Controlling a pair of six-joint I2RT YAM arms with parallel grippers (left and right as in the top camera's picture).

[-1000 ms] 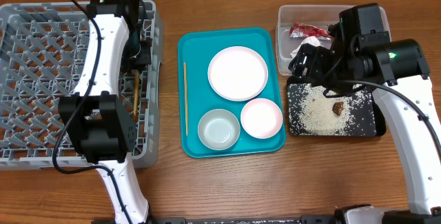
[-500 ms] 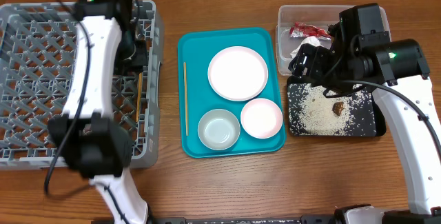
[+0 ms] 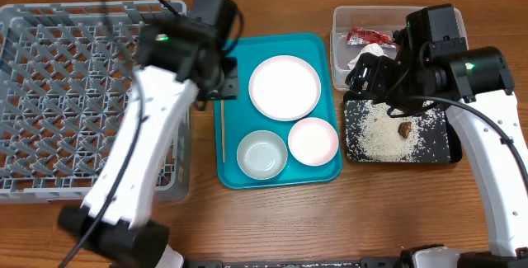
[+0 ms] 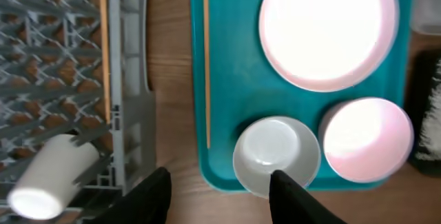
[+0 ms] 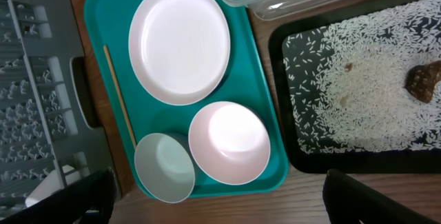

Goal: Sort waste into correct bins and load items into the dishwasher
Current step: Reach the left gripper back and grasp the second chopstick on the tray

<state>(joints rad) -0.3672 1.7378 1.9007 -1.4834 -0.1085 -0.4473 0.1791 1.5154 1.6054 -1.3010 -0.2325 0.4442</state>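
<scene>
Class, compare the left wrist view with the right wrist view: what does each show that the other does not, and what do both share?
Only the left wrist: a chopstick lying inside the grey rack. Only the right wrist: the brown lump among rice grains on the black tray. Both: the teal tray carrying the white plate, white bowl, grey bowl and a second chopstick.
</scene>
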